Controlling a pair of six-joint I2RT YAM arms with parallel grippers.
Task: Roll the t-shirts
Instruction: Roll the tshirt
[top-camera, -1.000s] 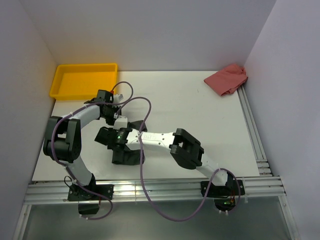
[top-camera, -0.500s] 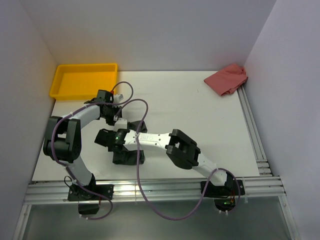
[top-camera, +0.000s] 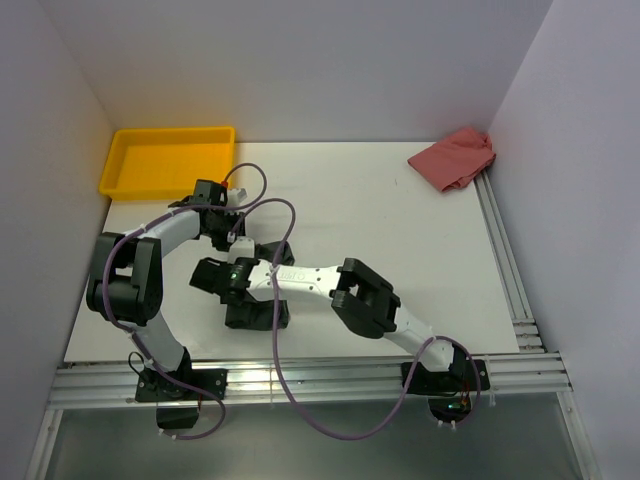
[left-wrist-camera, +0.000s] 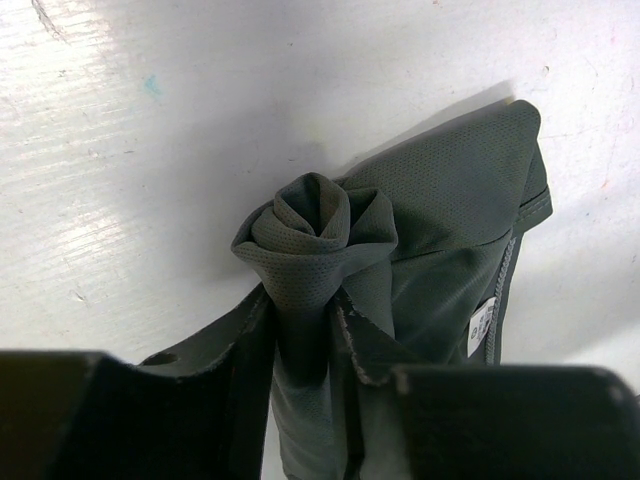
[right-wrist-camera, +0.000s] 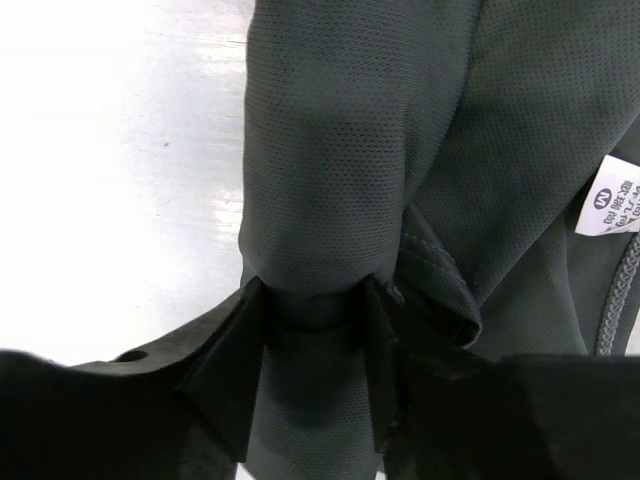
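Note:
A dark charcoal-grey t-shirt (top-camera: 255, 312) lies partly rolled on the white table near the front left. In the left wrist view its rolled end (left-wrist-camera: 315, 230) shows a spiral, with a flat part and a white label (left-wrist-camera: 482, 325) to the right. My left gripper (left-wrist-camera: 305, 335) is shut on that thin rolled end, with fabric filling the gap between the jaws. My right gripper (right-wrist-camera: 315, 300) is clamped on a thicker stretch of the roll (right-wrist-camera: 340, 150), near the same white label (right-wrist-camera: 615, 195). From above, the left gripper (top-camera: 232, 238) and right gripper (top-camera: 222, 282) meet over the shirt.
A yellow tray (top-camera: 168, 132) stands at the back left. A pink-red cloth (top-camera: 455, 158) lies bunched in the back right corner. Aluminium rails run along the right edge (top-camera: 505, 260) and the near edge (top-camera: 300, 378). Walls close in on three sides.
The right arm's elbow and forearm have shifted slightly to the left. The left arm and the shirt stay where they were.

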